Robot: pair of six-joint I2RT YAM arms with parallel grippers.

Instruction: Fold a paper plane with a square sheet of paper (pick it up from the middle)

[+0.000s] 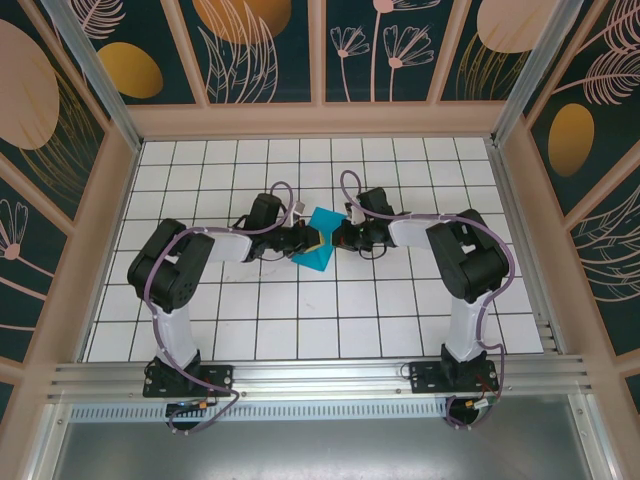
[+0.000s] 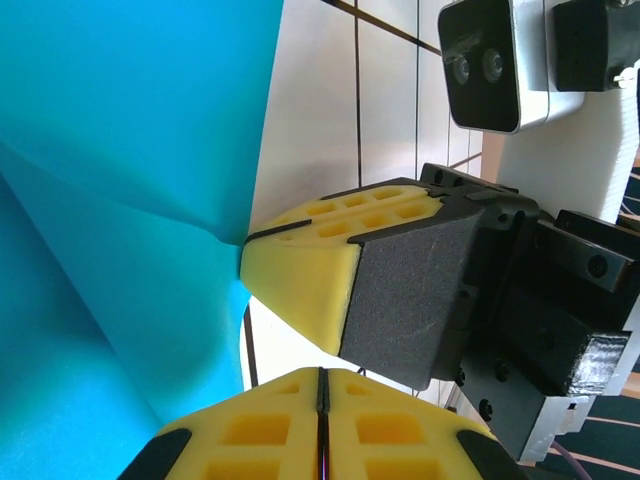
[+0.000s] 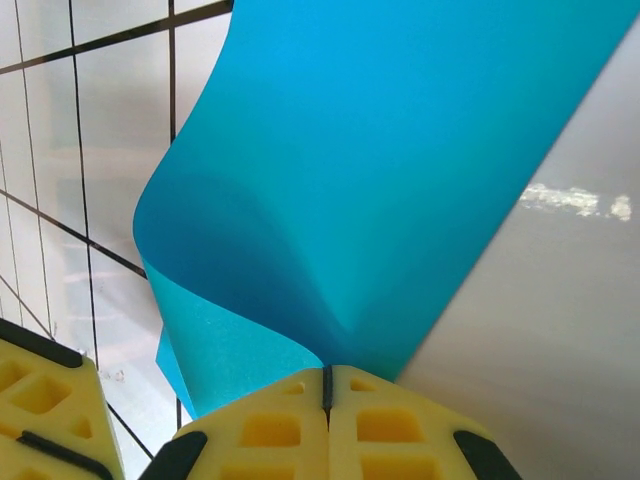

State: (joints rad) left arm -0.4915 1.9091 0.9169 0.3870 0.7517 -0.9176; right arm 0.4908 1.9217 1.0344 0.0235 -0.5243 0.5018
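Two arms meet over the middle of the tabletop (image 1: 200, 320) in the overhead view. The left gripper (image 1: 298, 241) and right gripper (image 1: 343, 236) flank the square sheet of paper (image 1: 320, 244), likely to steady it for a fold.

At the left wrist, the left gripper (image 2: 322, 392) has its pads slightly apart; I cannot tell whether paper lies between them. Opposite, the right gripper (image 2: 262, 250) nips the sheet's edge.

At the right wrist, the right gripper (image 3: 326, 385) is clamped on the sheet, which curls up off the tiles.
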